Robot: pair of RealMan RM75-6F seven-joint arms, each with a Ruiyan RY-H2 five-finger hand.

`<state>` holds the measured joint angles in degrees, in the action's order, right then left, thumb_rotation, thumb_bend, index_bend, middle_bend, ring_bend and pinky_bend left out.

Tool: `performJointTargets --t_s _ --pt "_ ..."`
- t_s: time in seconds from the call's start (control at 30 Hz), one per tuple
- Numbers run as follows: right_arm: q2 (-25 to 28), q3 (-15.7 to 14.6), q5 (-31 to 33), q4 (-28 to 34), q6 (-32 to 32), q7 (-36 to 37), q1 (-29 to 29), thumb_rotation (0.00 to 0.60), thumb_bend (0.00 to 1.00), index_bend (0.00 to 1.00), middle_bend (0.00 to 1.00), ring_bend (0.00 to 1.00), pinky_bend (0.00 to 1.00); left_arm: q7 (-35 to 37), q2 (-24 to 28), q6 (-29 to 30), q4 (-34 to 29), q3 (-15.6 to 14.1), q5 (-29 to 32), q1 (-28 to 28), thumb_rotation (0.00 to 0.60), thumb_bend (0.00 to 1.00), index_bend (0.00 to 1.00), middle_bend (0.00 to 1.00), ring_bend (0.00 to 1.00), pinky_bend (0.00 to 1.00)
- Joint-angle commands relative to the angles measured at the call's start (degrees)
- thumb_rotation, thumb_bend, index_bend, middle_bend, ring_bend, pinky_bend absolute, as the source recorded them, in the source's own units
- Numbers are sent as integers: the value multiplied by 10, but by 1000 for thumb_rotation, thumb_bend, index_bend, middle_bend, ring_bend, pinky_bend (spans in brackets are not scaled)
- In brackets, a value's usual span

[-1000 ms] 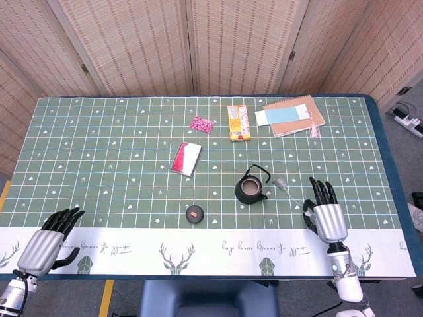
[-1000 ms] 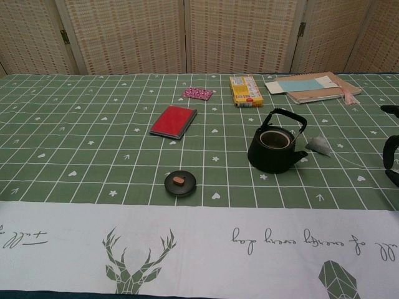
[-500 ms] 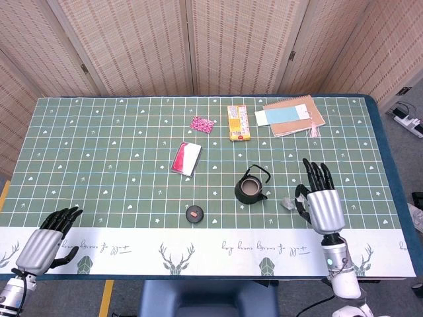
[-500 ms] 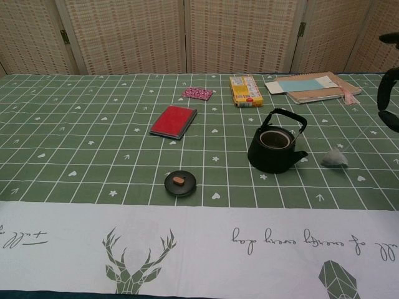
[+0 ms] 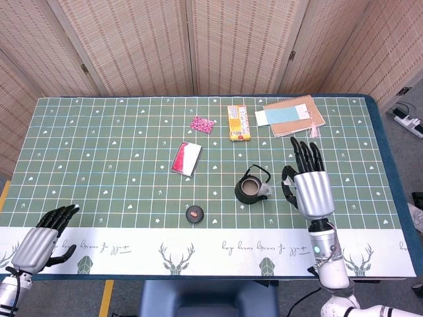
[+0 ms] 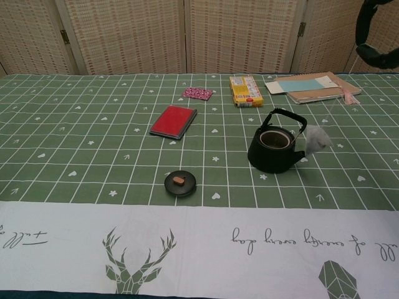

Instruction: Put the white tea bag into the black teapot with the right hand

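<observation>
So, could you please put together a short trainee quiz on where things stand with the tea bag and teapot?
1. True or false: the lid lies on the table, off the black teapot.
2. Where is the white tea bag? A) inside the teapot; B) just beside the teapot, outside it; C) on the red booklet.
3. Fill in: the ___ hand is raised next to the teapot.

Key: 1 true; 2 B; 3 right, the right hand.

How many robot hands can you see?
2. The left robot hand is held above the table's near left edge; the right robot hand is raised beside the teapot.
</observation>
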<state>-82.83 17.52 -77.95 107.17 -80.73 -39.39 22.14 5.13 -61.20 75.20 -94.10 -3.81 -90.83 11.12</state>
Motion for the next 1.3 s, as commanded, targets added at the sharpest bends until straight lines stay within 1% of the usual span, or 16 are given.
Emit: performJointTargets --t_s 0.03,0.1,0.23,0.47,0.57,0.8,1.03,1.3 --pt "-12 18 26 7 10 -26 22 600 445 637 0 0 0 13 2 -7 4 1 3 4 600 357 0 0 0 70" --pt "-20 25 41 4 14 -35 32 600 444 637 0 0 0 11 1 -15 9 3 12 7 600 358 0 0 0 70" --pt "-41 37 78 -19 25 -50 55 600 445 637 0 0 0 31 6 -22 11 5 15 11 600 357 0 0 0 70" --pt "-77 43 123 -74 47 -51 92 600 445 637 0 0 0 45 10 -23 13 3 11 12 600 357 0 0 0 70" --pt "-88 43 131 -88 49 -51 104 600 444 637 0 0 0 47 10 -24 15 3 12 13 600 358 0 0 0 70" --pt "-89 46 135 -76 34 -59 117 600 445 637 0 0 0 51 11 -23 15 3 11 13 600 357 0 0 0 70" --pt "-84 56 154 -61 26 -74 132 600 444 637 0 0 0 48 10 -27 16 3 14 15 600 358 0 0 0 70" --pt "-96 63 183 -80 30 -85 159 600 445 637 0 0 0 60 13 -24 17 3 11 14 600 357 0 0 0 70"
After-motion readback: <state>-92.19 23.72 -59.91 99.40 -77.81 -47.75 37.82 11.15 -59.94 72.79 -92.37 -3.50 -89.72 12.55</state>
